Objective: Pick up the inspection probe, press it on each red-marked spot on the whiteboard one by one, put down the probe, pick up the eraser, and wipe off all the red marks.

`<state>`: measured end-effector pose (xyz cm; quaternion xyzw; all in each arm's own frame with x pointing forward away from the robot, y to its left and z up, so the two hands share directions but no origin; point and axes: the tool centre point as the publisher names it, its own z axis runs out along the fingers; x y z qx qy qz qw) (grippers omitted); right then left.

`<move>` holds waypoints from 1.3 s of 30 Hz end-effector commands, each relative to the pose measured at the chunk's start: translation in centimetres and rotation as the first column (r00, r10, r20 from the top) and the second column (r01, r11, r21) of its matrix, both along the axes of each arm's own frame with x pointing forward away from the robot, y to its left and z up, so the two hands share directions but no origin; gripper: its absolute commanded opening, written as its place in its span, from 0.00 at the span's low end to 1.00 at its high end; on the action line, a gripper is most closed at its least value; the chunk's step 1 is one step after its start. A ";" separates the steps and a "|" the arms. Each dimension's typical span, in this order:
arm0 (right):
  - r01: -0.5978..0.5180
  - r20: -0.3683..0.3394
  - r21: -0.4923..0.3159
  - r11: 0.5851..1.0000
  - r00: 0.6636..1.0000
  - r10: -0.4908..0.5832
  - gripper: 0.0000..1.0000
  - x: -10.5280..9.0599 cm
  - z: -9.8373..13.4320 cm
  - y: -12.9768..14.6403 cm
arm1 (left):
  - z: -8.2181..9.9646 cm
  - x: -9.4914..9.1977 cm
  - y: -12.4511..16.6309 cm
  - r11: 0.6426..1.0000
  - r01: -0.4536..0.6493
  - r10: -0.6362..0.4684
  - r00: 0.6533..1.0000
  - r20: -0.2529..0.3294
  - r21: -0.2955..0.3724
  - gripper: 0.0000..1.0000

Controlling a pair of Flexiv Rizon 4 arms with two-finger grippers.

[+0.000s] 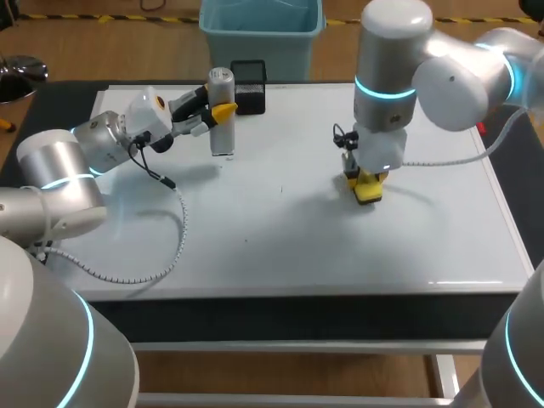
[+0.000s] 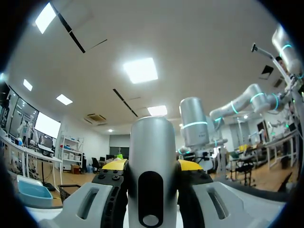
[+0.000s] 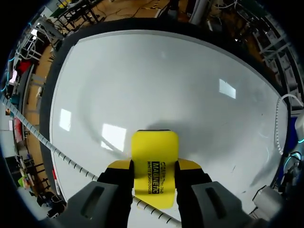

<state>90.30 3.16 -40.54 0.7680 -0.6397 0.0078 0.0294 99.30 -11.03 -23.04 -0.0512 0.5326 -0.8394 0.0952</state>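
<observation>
Head view | our left gripper (image 1: 222, 114) is clamped on the inspection probe (image 1: 223, 138), upright, upper left of centre, likely kept clear of wiping | right gripper (image 1: 365, 180) pinches the eraser (image 1: 366, 194) flat on the whiteboard (image 1: 280, 238), right of centre | we see no red marks

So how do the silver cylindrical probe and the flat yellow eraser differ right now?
The silver cylindrical probe is a tall round tube; the flat yellow eraser is a short slab. The probe stands upright, gripped from the side by the left gripper near the back left of the whiteboard. The eraser points down at the board under the right gripper, right of the middle. Shared: each is clamped in a gripper.
</observation>
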 end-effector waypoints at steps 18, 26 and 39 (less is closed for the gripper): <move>0.012 0.000 -0.003 1.000 1.000 -0.012 0.00 0.7 2.4 -0.7 | 0.1 0.0 0.0 1.000 -0.001 0.001 1.000 0.001 0.000 0.00; -0.002 0.029 -0.006 1.000 1.000 0.002 0.00 4.9 1.7 1.2 | 0.1 0.0 0.0 1.000 -0.001 0.001 1.000 0.001 0.000 0.00; -0.009 -0.006 0.037 0.999 1.000 0.009 0.00 11.2 0.1 5.5 | 0.1 0.0 0.0 1.000 -0.001 0.001 1.000 0.001 0.000 0.00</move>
